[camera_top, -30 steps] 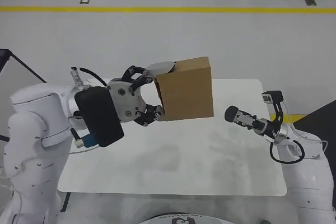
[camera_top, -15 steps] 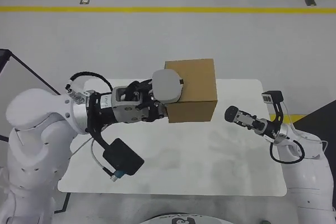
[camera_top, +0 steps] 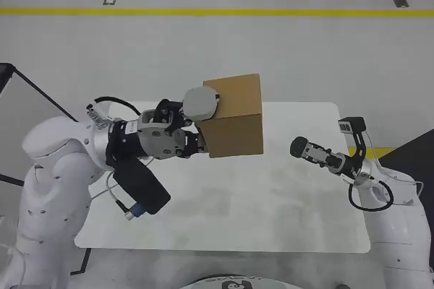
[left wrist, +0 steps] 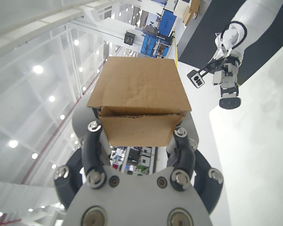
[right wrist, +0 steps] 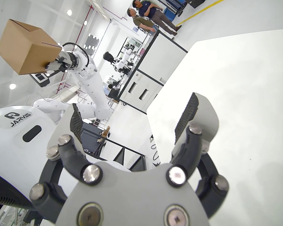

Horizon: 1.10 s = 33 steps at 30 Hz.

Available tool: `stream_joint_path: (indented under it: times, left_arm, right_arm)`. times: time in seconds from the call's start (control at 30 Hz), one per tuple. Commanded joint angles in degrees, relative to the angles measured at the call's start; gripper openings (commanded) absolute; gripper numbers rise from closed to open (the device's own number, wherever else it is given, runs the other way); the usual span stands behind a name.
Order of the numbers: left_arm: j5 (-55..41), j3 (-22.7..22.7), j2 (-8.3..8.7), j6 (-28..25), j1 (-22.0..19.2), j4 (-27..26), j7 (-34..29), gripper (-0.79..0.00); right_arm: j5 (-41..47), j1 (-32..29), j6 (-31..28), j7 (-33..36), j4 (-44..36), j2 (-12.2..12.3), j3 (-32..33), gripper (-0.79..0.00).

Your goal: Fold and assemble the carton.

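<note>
A brown cardboard carton [camera_top: 233,115] hangs above the far middle of the white table [camera_top: 275,209], formed into a box. My left gripper [camera_top: 200,123] is shut on its left end. In the left wrist view the carton [left wrist: 136,90] sits between the two fingers [left wrist: 90,139], and a flap [left wrist: 138,129] folds down toward the camera. The right wrist view has the carton [right wrist: 28,48] far off, held in the air. My right gripper [camera_top: 299,148] stands open and empty over the table's right side, its pads [right wrist: 186,116] wide apart.
The white table [right wrist: 238,76] is bare under and around both arms. A dark frame [camera_top: 14,94] stands beyond the table's left edge. A yellow floor line [camera_top: 217,11] runs along the far side.
My left arm's wrist has turned and the carton has come down slightly with it. The right arm has stayed still.
</note>
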Motion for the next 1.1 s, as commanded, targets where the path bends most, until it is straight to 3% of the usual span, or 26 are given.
stream_joint_path:
  times: [0.0, 0.27, 0.53, 0.7, 0.93, 1.07]
  left_arm:
    - [-8.60, 0.03, -0.24, -0.49, 0.62, 1.20, -2.87, -0.785]
    - [-32.28, 1.54, -0.55, -6.05, 1.49, 3.99, -18.18, -0.785]
    - [-32.23, 1.56, -0.55, -5.91, 1.62, 4.06, -18.53, -0.785]
    - [-41.50, 3.38, -0.46, -6.93, 1.78, 3.95, -28.57, -0.785]
    - [-69.11, 5.89, -0.06, 0.22, 0.37, 4.60, -48.90, -0.785]
    - [-80.19, 5.31, 0.14, 5.16, -0.06, 4.43, -53.74, -0.785]
  right_arm:
    - [0.00, 0.00, 0.00, 0.00, 0.00, 0.00, 0.00, 0.000]
    - [0.00, 0.00, 0.00, 0.00, 0.00, 0.00, 0.00, 0.000]
    - [0.00, 0.00, 0.00, 0.00, 0.00, 0.00, 0.00, 0.000]
    - [0.00, 0.00, 0.00, 0.00, 0.00, 0.00, 0.00, 0.000]
    - [0.00, 0.00, 0.00, 0.00, 0.00, 0.00, 0.00, 0.000]
    - [0.00, 0.00, 0.00, 0.00, 0.00, 0.00, 0.00, 0.000]
